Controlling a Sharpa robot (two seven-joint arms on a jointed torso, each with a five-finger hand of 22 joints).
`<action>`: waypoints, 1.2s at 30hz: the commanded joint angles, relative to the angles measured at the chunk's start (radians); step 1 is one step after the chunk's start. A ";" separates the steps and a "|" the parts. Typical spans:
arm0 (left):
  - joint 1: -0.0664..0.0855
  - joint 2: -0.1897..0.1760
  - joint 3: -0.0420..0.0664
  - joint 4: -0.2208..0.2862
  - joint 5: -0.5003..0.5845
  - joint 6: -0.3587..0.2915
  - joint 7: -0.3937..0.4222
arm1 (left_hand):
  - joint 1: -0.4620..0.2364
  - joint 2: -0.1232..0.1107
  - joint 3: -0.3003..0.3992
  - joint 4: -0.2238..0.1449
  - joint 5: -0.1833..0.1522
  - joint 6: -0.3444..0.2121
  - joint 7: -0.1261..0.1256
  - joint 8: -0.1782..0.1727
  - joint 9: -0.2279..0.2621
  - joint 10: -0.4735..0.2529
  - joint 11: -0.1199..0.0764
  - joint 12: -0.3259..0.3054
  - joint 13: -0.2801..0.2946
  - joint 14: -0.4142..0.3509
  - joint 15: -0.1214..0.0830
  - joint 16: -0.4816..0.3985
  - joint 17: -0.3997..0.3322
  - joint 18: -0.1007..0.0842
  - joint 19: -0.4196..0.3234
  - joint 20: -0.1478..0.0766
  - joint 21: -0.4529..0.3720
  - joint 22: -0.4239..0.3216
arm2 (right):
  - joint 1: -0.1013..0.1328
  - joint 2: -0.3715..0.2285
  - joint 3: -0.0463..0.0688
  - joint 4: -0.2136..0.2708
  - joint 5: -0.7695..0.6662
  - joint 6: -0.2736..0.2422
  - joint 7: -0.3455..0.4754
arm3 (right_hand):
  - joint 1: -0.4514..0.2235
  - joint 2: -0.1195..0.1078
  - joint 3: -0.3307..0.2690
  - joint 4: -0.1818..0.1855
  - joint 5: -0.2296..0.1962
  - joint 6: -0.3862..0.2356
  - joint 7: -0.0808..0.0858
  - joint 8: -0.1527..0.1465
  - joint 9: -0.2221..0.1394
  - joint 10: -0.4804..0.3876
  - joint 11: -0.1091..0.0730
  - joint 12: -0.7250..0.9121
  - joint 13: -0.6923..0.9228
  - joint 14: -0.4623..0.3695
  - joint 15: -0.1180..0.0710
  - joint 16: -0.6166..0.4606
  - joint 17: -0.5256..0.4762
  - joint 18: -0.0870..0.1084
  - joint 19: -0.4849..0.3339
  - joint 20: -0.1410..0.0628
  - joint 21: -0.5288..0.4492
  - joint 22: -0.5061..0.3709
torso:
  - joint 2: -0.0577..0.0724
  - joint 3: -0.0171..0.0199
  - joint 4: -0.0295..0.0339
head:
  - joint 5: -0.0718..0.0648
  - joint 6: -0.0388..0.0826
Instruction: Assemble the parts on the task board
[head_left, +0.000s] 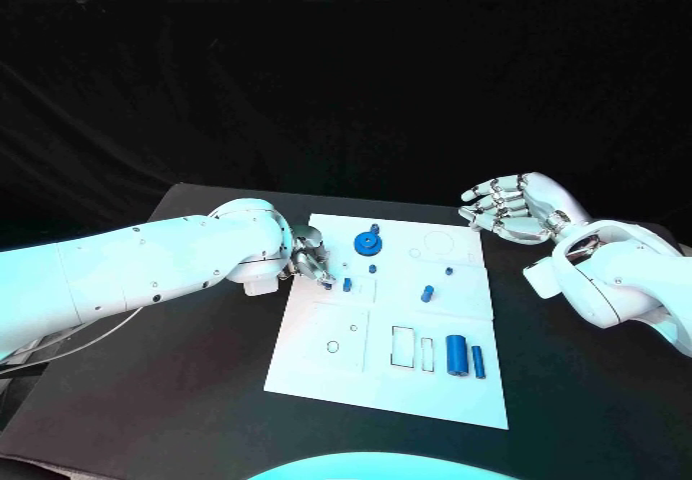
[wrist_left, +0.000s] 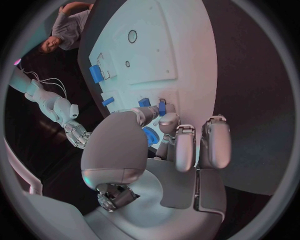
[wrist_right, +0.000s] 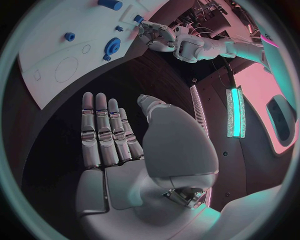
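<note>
Nearest edge of the task board (head_left: 325, 375) is bare white plate, with a small ring mark (head_left: 333, 347) and rectangular cut-outs (head_left: 411, 348) just beyond. Two blue cylinders (head_left: 463, 354) lie side by side toward the board's right side, next to those cut-outs. Mid-board: a small blue peg (head_left: 427, 293), and a smaller blue piece (head_left: 374, 268) beyond it; shapes too small to resolve. Blue gear (head_left: 368, 241) sits near the far edge, close to the left hand.

Left hand (head_left: 310, 262) is at the board's left edge, fingers down over the plate by a small blue part (head_left: 348, 284). In the left wrist view the fingertips (wrist_left: 164, 118) sit against that part (wrist_left: 162, 106), but the palm hides the contact; cannot tell whether it is gripped or only touched.

Right hand (head_left: 515, 207) hangs off the board's far right corner over the black table (head_left: 577, 400), fingers straight and close together, holding nothing, palm flat in the right wrist view (wrist_right: 119, 150).
</note>
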 joint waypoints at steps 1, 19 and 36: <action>-0.002 0.003 0.000 0.003 -0.036 0.024 -0.009 | 0.000 0.006 0.082 -0.076 -0.003 0.010 -0.013 0.007 0.062 0.007 0.000 0.003 0.000 0.090 -0.008 0.004 0.217 0.001 0.004 0.000 0.001 0.043 | -0.001 0.000 0.000 0.002 0.001 0.014 0.012 | -0.003 -0.006 -0.006 -0.001 0.006 0.010 0.027 -0.005 -0.001 0.008 0.000 -0.007 -0.001 0.007 -0.002 -0.003 -0.001 0.005 0.005 0.001 -0.004 -0.001 | -0.001 -0.0003 0.0009 | 0.000 0.000; -0.002 0.006 0.000 0.007 -0.061 0.052 -0.012 | -0.001 0.001 0.086 -0.080 -0.013 0.012 -0.016 0.010 0.062 0.010 -0.003 0.005 0.001 0.091 -0.009 0.007 0.222 0.001 0.005 0.000 0.001 0.044 | -0.003 -0.001 0.000 0.004 0.001 0.014 0.014 | -0.006 -0.006 -0.010 0.001 0.007 0.013 0.027 -0.005 -0.001 0.010 0.000 -0.008 -0.007 0.010 -0.001 -0.007 -0.004 0.005 0.008 0.002 -0.007 -0.008 | -0.001 -0.0002 0.0004 | 0.000 -0.004; -0.002 0.008 0.000 0.010 -0.062 0.059 -0.011 | -0.002 -0.001 0.086 -0.081 -0.015 0.013 -0.017 0.011 0.063 0.012 -0.003 0.007 0.003 0.092 -0.010 0.008 0.224 0.001 0.004 0.000 0.001 0.044 | -0.004 -0.002 0.000 0.004 0.001 0.014 0.016 | -0.008 -0.005 -0.011 0.002 0.008 0.015 0.027 -0.005 -0.001 0.011 0.000 -0.009 -0.009 0.011 -0.001 -0.009 -0.005 0.005 0.009 0.002 -0.009 -0.011 | -0.001 0.0001 0.0003 | -0.001 -0.004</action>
